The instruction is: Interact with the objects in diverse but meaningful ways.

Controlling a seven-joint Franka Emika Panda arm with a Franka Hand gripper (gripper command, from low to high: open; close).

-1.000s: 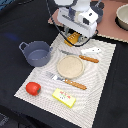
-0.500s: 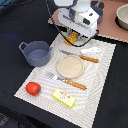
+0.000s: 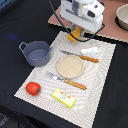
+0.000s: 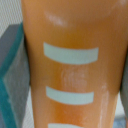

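Wrist view is filling with the golden bread loaf; we are seeing our gripper holding it at the placemat's far edge.

No legible text, apparently.

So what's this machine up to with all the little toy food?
A robot arm is bent low over the far edge of a striped placemat, its gripper down at an orange bread loaf. The wrist view is filled by that loaf, and the gripper has closed on it. Lying apart from the arm on the mat are a grey pot, a round tan plate, a tomato, a butter block and some utensils.
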